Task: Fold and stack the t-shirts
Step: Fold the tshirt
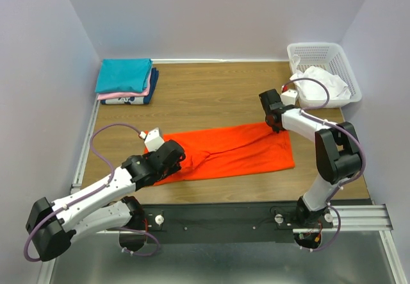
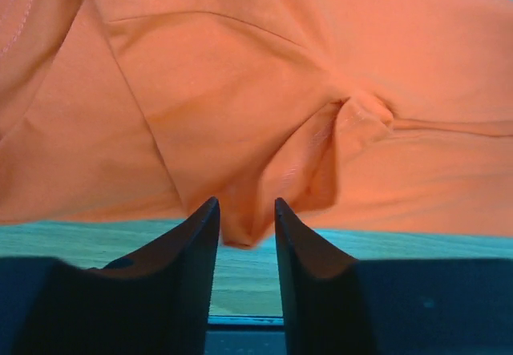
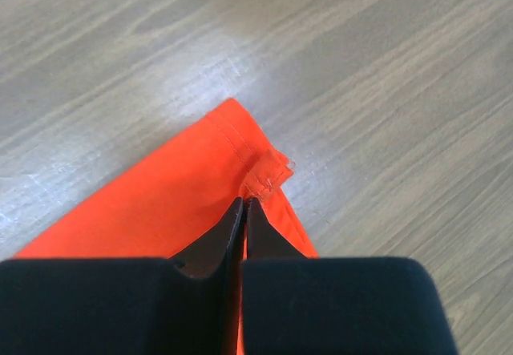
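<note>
I see the bright orange-red cloth t-shirt (image 1: 237,149) lying stretched across the wooden tabletop (image 1: 211,91), taken at both ends, I judge to tension it for a fold. The right end effector (image 3: 244,203) is closed on a hem corner. The left end effector (image 2: 244,204) stands parted around a bunched fold, and I cannot tell whether it bites. Collar and sleeves are lost in the creases.

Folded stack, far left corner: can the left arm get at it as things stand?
Probably yes. Only bare table between the left gripper and the folded stack. Its jaws stand part open around a fold of the orange-red t-shirt, so it must clear that first.
</note>
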Robot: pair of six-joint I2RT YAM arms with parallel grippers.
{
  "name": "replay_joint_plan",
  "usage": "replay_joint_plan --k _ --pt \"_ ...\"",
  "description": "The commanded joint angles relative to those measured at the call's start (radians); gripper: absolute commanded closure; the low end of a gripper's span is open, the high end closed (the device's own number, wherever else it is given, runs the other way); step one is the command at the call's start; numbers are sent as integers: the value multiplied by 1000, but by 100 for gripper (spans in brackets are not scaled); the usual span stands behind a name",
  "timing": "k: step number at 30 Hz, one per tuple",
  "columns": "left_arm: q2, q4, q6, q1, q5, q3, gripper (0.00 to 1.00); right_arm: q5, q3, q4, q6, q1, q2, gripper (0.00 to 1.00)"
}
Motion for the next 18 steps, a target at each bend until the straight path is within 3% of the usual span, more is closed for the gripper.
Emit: replay_joint_plan --k 1,3,5,6,8,10,14,15,18 --pt "-79 10 22 -12 19 -21 55 34 -48 -1 63 6 -58 89" --pt "-120 34 41 -18 45 -32 51 37 -65 -7 84 4 -94 73" --pt "-138 42 41 -18 39 -30 42 34 -92 -12 92 4 -122 68" --pt "-144 39 41 -18 31 -24 36 33 -95 -15 92 6 -133 66" --pt "-150 37 45 -18 11 -16 14 27 -98 -35 92 4 -176 60" --pt "-141 65 58 -18 2 -12 4 18 -99 -49 84 6 -214 46" --pt "-105 148 96 -15 -35 -12 2 -173 -86 -47 34 6 -259 19" --pt "-95 158 108 -11 -45 -4 2 -221 -75 -43 -3 6 -262 1" --pt "-38 235 165 51 -72 -3 2 -450 -81 14 -95 12 -272 0"
